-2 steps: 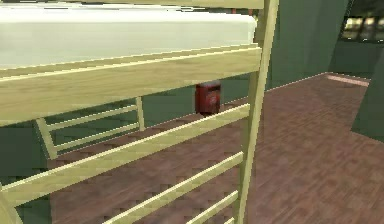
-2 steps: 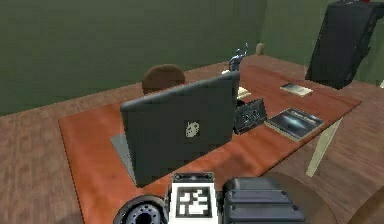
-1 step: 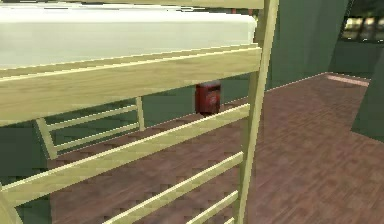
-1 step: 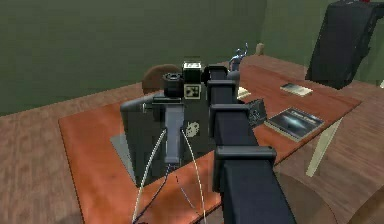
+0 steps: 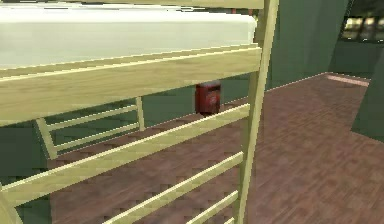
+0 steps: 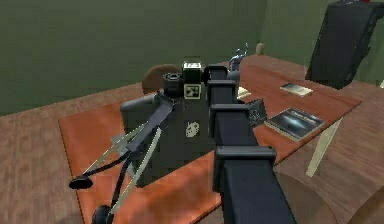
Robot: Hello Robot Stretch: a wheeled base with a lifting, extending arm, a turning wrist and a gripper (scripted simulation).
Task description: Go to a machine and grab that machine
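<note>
1. Forward view, left and centre: pale wooden bed frame close up, rails slanting from lower left up to the right. Upright post running top to bottom just right of the middle. White mattress along the top.
2. Beyond the rails, centre: small red boxy thing low against the dark green wall.
3. Right of the post: open reddish plank floor reaching back to the wall, narrowed at the right edge by a dark green block.
4. Arm side view: orange-brown desk spanning the frame, left corner at middle left, right end on a white leg.
5. Machine, a dark boxy shape, standing on the desk at centre, just left of the arm.
6. Gripper at the machine's left edge in the picture, left of two white marker squares. Spread, holding nothing. Cannot tell whether touching the machine.
7. Lower left: the gripper's two dark-tipped fingers beside the machine, near the desk's edge.
8. Right part of the desk: flat book near the right edge, and a smaller flat item farther up.
9. Upper right, past the desk: tall dark shape.
10. Far left: strip of bare wooden floor between the desk's corner and the green wall.
</note>
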